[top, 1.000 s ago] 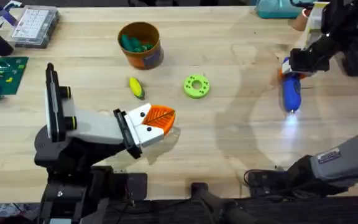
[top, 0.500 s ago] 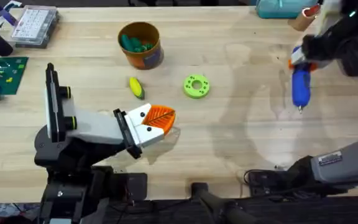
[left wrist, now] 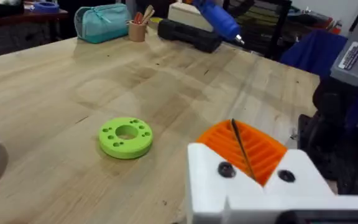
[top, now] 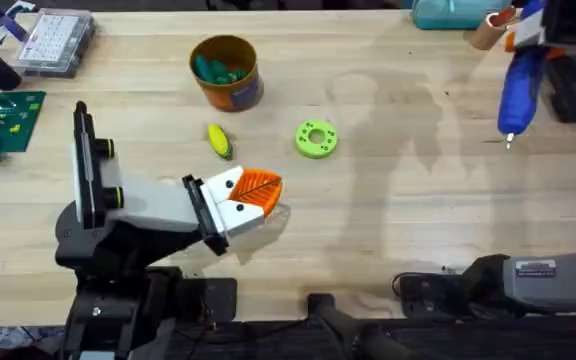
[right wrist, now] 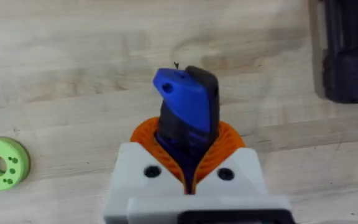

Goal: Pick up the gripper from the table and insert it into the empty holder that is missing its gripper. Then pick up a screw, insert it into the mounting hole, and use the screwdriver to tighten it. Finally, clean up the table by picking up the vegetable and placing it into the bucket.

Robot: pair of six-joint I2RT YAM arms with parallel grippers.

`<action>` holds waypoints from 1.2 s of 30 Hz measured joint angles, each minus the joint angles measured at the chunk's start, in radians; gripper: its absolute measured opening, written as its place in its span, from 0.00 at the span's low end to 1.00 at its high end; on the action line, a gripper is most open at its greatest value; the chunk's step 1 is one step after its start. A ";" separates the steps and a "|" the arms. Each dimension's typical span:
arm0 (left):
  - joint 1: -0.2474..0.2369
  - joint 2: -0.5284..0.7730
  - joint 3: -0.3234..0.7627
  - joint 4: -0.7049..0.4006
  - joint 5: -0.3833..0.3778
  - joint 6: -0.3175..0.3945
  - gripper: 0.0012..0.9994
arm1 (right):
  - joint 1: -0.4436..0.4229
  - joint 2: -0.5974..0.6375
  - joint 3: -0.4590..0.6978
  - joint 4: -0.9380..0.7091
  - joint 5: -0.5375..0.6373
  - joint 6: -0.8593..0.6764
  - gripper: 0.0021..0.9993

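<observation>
While the right gripper (top: 530, 28) holds the screwdriver (top: 519, 88) above the far right corner of the table (top: 388, 230) in the overhead view, the bit hangs down toward the wood. From the green ring (top: 316, 139), the vegetable (top: 219, 141) lies just to the left, the bucket (top: 226, 71) stands up and to the left, and the left gripper (top: 258, 190), its orange pads pressed together on nothing, rests below and to the left.

Seen from the left wrist, the left gripper (left wrist: 244, 152) is closed just beside the green ring (left wrist: 126, 137), and the screwdriver (left wrist: 219, 18) hangs far beyond it.

Seen from the right wrist, the right gripper (right wrist: 188, 149) clamps the blue screwdriver (right wrist: 185, 109) between its orange pads, well apart from the green ring (right wrist: 2, 163).
</observation>
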 joint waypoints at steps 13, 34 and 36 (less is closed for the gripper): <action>0.000 0.000 0.000 0.000 0.000 0.000 0.00 | 0.000 -0.116 0.096 0.008 -0.135 -0.001 0.02; 0.000 0.000 0.000 0.000 0.000 0.000 0.00 | 0.005 -0.255 0.113 0.319 -0.667 0.036 0.02; 0.000 0.000 0.000 0.000 0.000 0.000 0.00 | 0.013 -0.255 0.113 0.357 -0.701 0.051 0.02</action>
